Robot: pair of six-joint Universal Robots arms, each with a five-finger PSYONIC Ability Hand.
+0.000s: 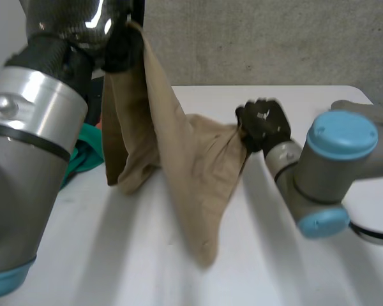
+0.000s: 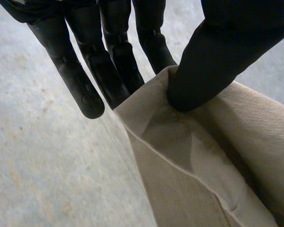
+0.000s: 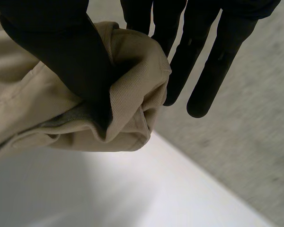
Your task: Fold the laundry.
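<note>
White counter (image 1: 262, 268) runs back to a grey wall (image 1: 274, 44). Left robot hand (image 1: 122, 48) is raised high and pinches a hemmed edge of the tan cloth (image 1: 179, 166) between its thumb (image 2: 217, 56) and straight fingers (image 2: 109, 71). Right robot hand (image 1: 265, 124) sits lower, over the counter's middle, its thumb (image 3: 71, 61) pressing a bunched wad of the same cloth against its fingers (image 3: 199, 61). Between the two hands the cloth hangs as a slanted sheet. Its lowest tip reaches down to about the counter near the front, and a second lobe droops under the left robot hand. A teal cloth (image 1: 86, 153) lies on the counter behind the left arm.

The left pinch looks shallow, right at the hem, so the hanging weight could pull the cloth free. The right robot hand holds a wad, not a corner, so laying the cloth down this way would likely leave it doubled and creased. The drooping lobe could also drag across the teal cloth.
</note>
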